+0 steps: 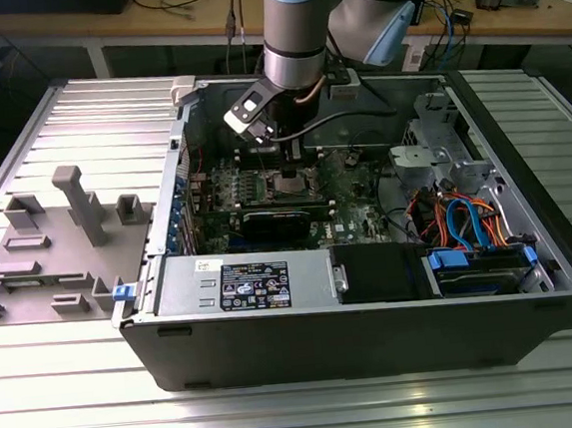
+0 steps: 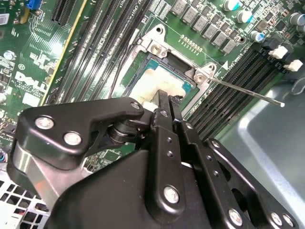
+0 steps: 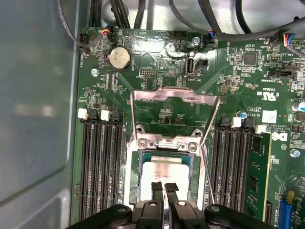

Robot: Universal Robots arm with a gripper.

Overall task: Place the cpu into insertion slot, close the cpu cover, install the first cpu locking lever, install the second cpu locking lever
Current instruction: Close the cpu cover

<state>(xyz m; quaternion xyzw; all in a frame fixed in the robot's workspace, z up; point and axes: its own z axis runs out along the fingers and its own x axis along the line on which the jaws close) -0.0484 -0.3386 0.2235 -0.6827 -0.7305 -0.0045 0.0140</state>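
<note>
Reading from the grey tray (image 1: 30, 266) at the exterior view's left to the open case (image 1: 377, 336), the pincer (image 3: 164, 188) hangs over the socket (image 2: 153, 47), fingers nearly together (most likely gripping something). The chip (image 3: 162, 171) lies seated in the socket and the cover (image 3: 174, 94) stands raised. Judged best practice: press the cover down evenly.

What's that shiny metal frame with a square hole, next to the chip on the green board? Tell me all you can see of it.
The thin silvery metal frame plate is the cpu cover. It looks like bare sheet metal, with a big square window through which the green circuit board shows. It is swung open, hinged at the metal rim of the square socket, leaving the silvery-grey chip uncovered. The black gripper hangs over the chip, clear of the cover.
</note>
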